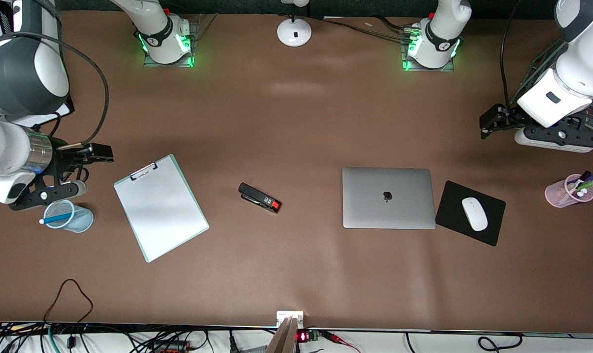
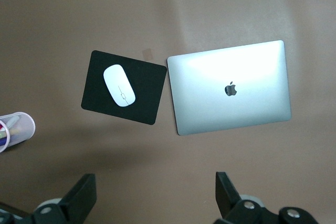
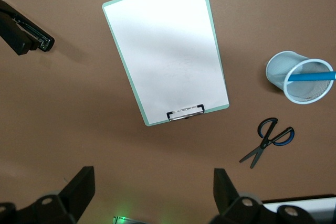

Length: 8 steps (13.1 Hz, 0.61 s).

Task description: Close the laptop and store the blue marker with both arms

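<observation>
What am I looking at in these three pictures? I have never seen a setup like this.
Two white robot arms stand at a brown table. The wide picture comes from a high camera facing them; the other two come from cameras on the arms' wrists. The left gripper hangs open over the table near the closed laptop and the mouse on its mouse pad. The right gripper, also open, hangs near the clipboard. The blue marker sits in the blue cup, and a stapler lies between clipboard and laptop. Nothing is held.
</observation>
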Tool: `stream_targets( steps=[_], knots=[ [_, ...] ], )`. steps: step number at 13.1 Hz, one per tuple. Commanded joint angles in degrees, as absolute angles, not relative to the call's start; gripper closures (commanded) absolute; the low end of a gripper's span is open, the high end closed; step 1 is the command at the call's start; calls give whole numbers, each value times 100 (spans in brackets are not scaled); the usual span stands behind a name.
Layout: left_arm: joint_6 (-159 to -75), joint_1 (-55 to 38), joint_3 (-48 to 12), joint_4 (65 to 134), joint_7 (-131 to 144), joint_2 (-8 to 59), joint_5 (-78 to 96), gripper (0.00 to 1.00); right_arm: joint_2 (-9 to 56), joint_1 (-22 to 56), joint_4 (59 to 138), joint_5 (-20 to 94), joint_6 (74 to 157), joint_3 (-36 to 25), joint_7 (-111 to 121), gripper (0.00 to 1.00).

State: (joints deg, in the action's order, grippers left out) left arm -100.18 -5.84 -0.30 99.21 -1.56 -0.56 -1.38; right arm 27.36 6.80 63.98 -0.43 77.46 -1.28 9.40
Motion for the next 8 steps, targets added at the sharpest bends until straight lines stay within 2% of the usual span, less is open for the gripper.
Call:
stream_targets(
  steps=[1, 3, 6, 8],
  knots=[
    [-10028, -562, -35, 9844, -246, -26, -202, 0, 2681, 694, 6372, -132, 7646, -158, 870, 0],
    [-10028, -562, -35, 9844, -246, -26, -202, 0, 2663, 791, 6372, -350, 7638, -167, 835, 0],
    [-10028, -562, -35, 9844, -246, -26, -202, 0, 1988, 695, 6381, -431, 7681, -176, 256, 0],
    [-10028, -562, -35, 9844, -246, -26, -202, 0, 1934, 642, 6381, -361, 7734, -246, 123, 0]
  ],
)
